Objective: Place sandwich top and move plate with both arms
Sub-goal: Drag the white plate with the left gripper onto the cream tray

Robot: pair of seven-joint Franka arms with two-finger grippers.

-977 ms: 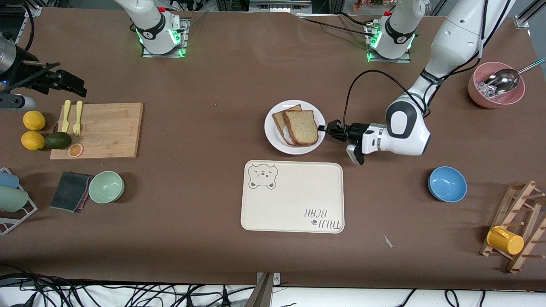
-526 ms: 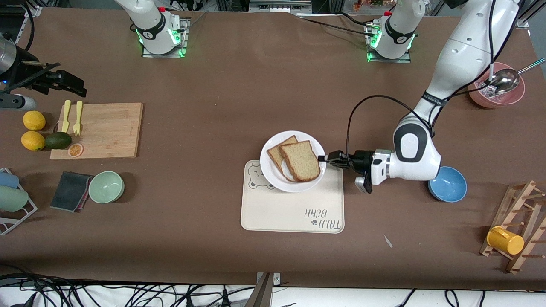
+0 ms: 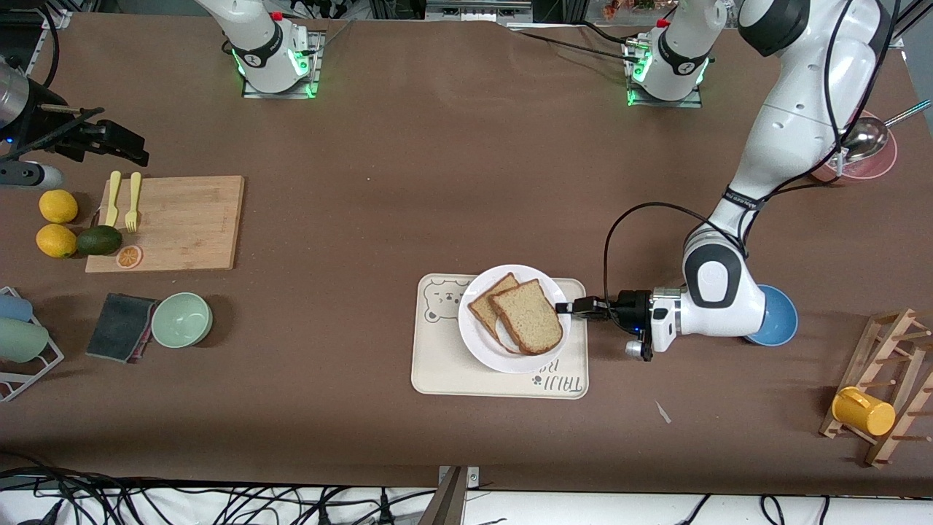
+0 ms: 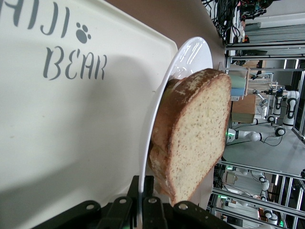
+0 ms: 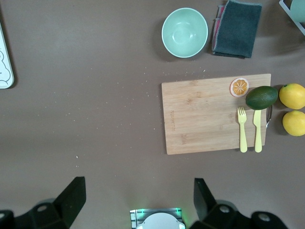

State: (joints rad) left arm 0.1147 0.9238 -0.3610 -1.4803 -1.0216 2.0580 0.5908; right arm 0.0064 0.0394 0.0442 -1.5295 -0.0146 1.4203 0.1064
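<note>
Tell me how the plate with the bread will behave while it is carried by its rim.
The plate is pinched at one edge by the left gripper, so it likely sags or tilts away from the grip. It looks glazed and smooth, so it may slip between the fingers. The sandwich top lies loose on another slice and could slide if the plate tips over the tray.

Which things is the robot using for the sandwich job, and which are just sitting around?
In use:
- top bread slice
- plate, over the bear tray
- left pincer, shut on the plate's rim
- right pincer, open, waiting above the table

Just lying about:
- cutting board
- lemons
- avocado
- green bowl
- blue bowl
- yellow mug
</note>
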